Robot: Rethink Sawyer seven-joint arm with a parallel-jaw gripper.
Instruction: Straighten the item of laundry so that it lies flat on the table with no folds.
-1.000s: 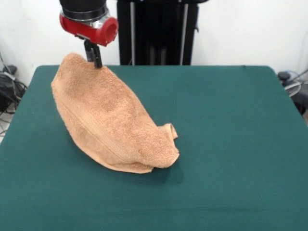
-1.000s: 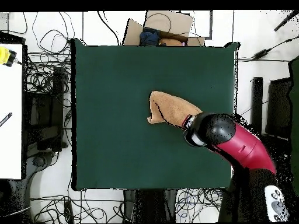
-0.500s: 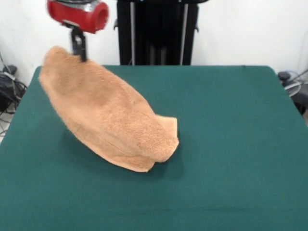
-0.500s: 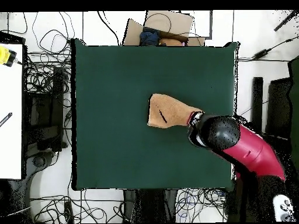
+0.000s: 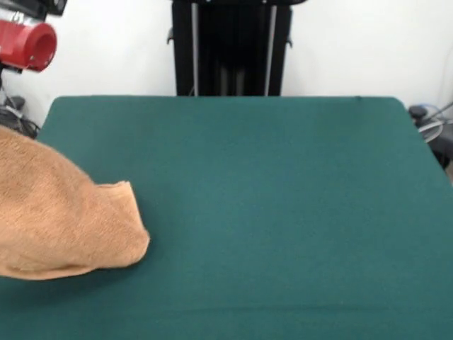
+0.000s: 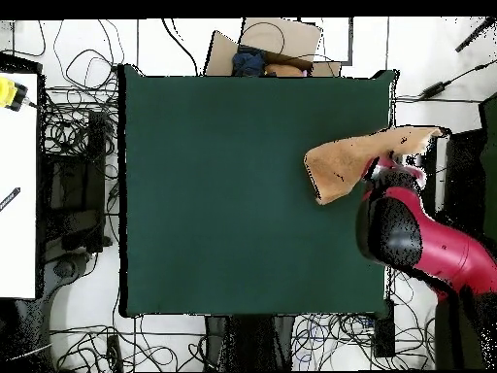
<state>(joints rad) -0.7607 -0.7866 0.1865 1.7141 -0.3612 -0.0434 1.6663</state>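
The item of laundry (image 5: 60,223) is a light orange-tan terry towel at the left side of the front view, partly cut off by the picture's edge. Its near end rests bunched on the dark green table (image 5: 283,177), and the rest rises toward the left. From overhead the towel (image 6: 359,160) stretches from the table (image 6: 223,194) out past its right edge. The arm's red wrist (image 5: 27,46) shows at the top left. My gripper (image 6: 386,173) sits at the towel beside the table's right edge, shut on it, with its fingers hidden under the arm.
The black pedestal (image 5: 230,46) stands behind the table. Tangled cables (image 6: 82,126) lie on the floor around it. A cardboard box (image 6: 267,49) sits beyond the top edge in the overhead view, and a white bench (image 6: 17,185) stands at the left.
The arm has moved slowly to the left of the front view and dragged the towel from the middle of the table to its side edge. The towel now hangs partly past that edge.
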